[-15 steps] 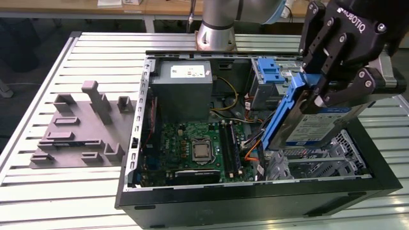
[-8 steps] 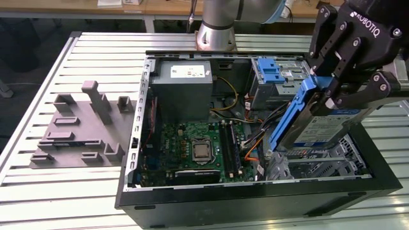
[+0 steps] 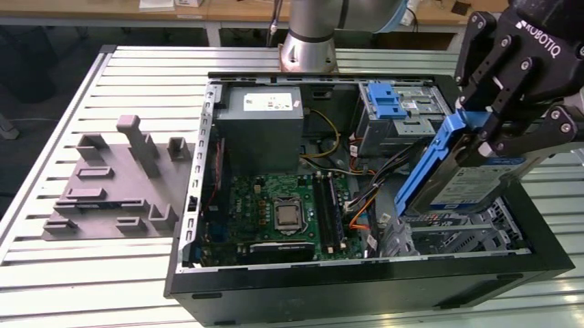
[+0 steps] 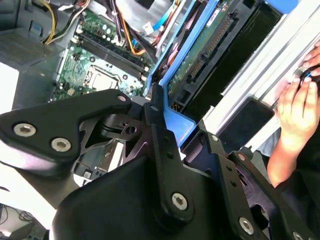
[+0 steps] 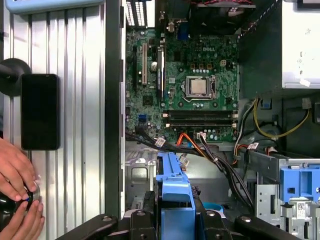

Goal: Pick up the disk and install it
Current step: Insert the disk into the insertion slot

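Standing by the rig, I saw the black two-fingered end effector (image 3: pixel 493 140) clamped shut on the flat silver hard-drive disk with blue plastic carrier rails (image 3: pixel 461 181), gripping it at its blue handle end. In the second wrist view one black finger (image 4: pixel 156 115) pressed hard against that blue plastic. So the pick-up looked done: the disk hung clear of the ribbed aluminium worktop (image 3: pixel 137 75), tilted steeply, its lower end dipping into the open black computer case (image 3: pixel 196 205) at the exterior view's right.

Installing it was the part left, as I judged it. The disk was above the bare metal bay (image 3: pixel 447 239) in the near corner of the case, but not lying flat in it or seated. It was near the metal drive cage with a blue latch bracket (image 3: pixel 388 102) and well apart from the green motherboard (image 3: pixel 283 205). In the first wrist view a person's hand (image 5: pixel 15 175) rested on the worktop outside the case, beside a flat black phone (image 5: pixel 40 112).
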You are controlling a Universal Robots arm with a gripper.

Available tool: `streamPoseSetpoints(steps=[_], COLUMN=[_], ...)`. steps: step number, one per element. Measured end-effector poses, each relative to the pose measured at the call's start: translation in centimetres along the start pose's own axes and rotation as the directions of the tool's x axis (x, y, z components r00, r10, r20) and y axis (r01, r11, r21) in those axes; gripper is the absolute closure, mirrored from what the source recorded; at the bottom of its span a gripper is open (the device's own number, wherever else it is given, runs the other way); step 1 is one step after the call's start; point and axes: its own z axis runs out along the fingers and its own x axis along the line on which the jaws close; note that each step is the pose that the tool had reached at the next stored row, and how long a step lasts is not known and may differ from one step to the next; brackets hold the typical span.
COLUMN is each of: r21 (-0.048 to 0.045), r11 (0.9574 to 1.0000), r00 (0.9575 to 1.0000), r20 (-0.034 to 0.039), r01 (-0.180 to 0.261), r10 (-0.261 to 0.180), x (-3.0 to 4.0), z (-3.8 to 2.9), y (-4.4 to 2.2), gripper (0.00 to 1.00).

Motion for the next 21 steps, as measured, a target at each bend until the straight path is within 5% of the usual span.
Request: streamPoseSetpoints(steps=[8, 21], r21=[0.0, 0.0], r11=[1.0, 1.0], r00=[1.0, 1.0], r20=[-0.0001, -0.0002], r01=[0.0, 0.0], r10=[0.0, 0.0], x=[0.1, 0.31], z=[0.52, 1.05], y=[-1.01, -1.56], gripper=[0.64, 0.64])
